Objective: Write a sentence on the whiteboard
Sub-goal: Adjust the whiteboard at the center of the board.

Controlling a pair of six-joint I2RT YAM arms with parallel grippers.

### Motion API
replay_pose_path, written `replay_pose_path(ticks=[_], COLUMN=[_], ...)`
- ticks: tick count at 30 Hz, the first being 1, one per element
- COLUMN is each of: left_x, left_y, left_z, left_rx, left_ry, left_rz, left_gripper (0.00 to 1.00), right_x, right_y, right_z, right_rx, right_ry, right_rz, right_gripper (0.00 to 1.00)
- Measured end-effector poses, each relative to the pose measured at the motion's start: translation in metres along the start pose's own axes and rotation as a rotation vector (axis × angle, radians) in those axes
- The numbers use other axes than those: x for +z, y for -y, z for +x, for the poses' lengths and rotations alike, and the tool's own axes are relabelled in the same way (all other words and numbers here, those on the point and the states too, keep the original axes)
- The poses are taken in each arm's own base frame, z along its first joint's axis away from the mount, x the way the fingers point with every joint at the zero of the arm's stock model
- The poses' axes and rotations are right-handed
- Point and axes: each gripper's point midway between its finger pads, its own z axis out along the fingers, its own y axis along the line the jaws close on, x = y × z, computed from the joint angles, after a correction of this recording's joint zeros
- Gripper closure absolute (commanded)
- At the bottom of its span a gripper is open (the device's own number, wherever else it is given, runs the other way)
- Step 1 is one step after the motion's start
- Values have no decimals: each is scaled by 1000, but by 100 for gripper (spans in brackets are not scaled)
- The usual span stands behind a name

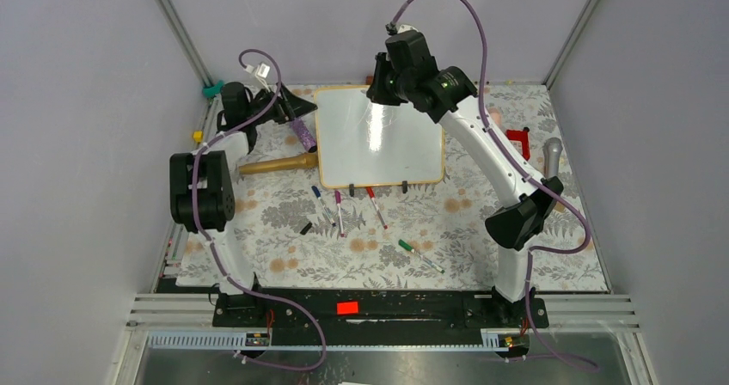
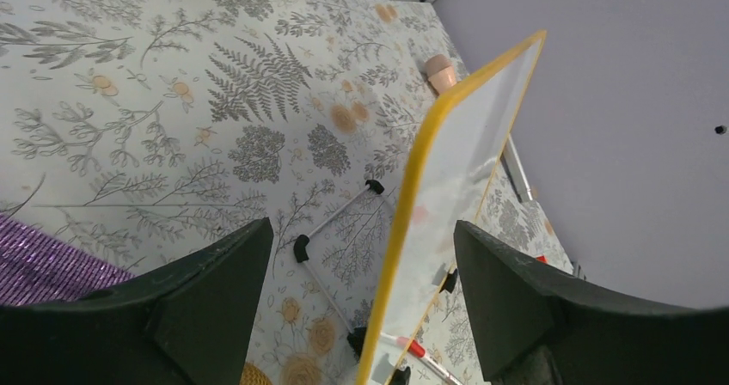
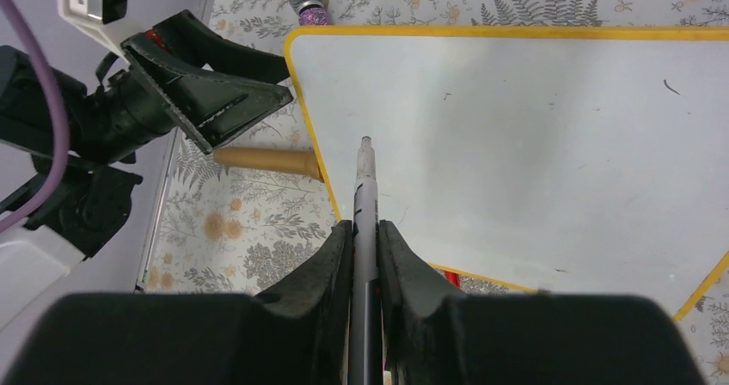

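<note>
The whiteboard (image 1: pixel 378 136) stands tilted on a wire stand at the back of the floral mat, white with a yellow-orange frame. In the right wrist view the whiteboard (image 3: pixel 516 144) carries only faint specks, and no sentence shows on it. My left gripper (image 1: pixel 299 110) is open and straddles the board's left edge (image 2: pixel 408 204), one finger on each side, apart from the frame. My right gripper (image 3: pixel 366 226) is shut on a grey marker (image 3: pixel 364 179). The marker's tip hovers over the board's upper left area, near my right gripper (image 1: pixel 384 88).
Blue (image 1: pixel 321 198), purple (image 1: pixel 339 209), red (image 1: pixel 376 206) and green (image 1: pixel 419 254) markers lie in front of the board. A wooden handle (image 1: pixel 275 163) and a purple glittery microphone (image 1: pixel 301 133) lie left of it. A red piece (image 1: pixel 518 137) and a grey microphone (image 1: pixel 552 155) sit right.
</note>
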Motion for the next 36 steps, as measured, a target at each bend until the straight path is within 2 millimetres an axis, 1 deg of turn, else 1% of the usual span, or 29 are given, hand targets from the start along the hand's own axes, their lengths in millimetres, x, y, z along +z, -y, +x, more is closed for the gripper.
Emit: replay_pose_path(ticks=[5,8,10,14,16,17,18,20,21,23,25,29,34,36], left_x=[17,24,25,27,27,26,25,22,21,18,16,14,11,8], left_y=[-11,-14,-9,8,13,15,16,16,14,12,12,15,23,25], left_z=[15,25,25,19,20,23,29,39,45,55,60,62,58,61], left_rx=[-82,-144,-158,-133,-122,-122,-129,-150,-163,-185,-189,-182,-162,-143], left_ry=[-20,-36,-38,-26,-19,-17,-20,-28,-32,-42,-49,-55,-53,-55], left_rz=[99,137,165,228,248,255,260,263,262,258,261,269,279,283], left_gripper=[26,33,37,40,43,46,49,61,63,63,65,75,92,95], right_x=[0,1,2,5,6,7,7,8,8,9,10,12,16,18], right_y=[0,1,2,6,9,10,11,15,16,19,20,22,17,14], right_z=[1,2,4,12,17,20,22,26,28,32,35,39,39,40], right_rx=[-2,-4,-5,-7,-9,-10,-12,-15,-16,-19,-19,-20,-34,-42], right_ry=[-6,-9,-14,-34,-46,-53,-58,-68,-72,-81,-87,-95,-79,-74], right_rz=[-1,1,4,16,23,27,31,41,46,52,55,59,41,30], right_gripper=[100,100,100,100,100,100,100,100,100,100,100,100,100,100])
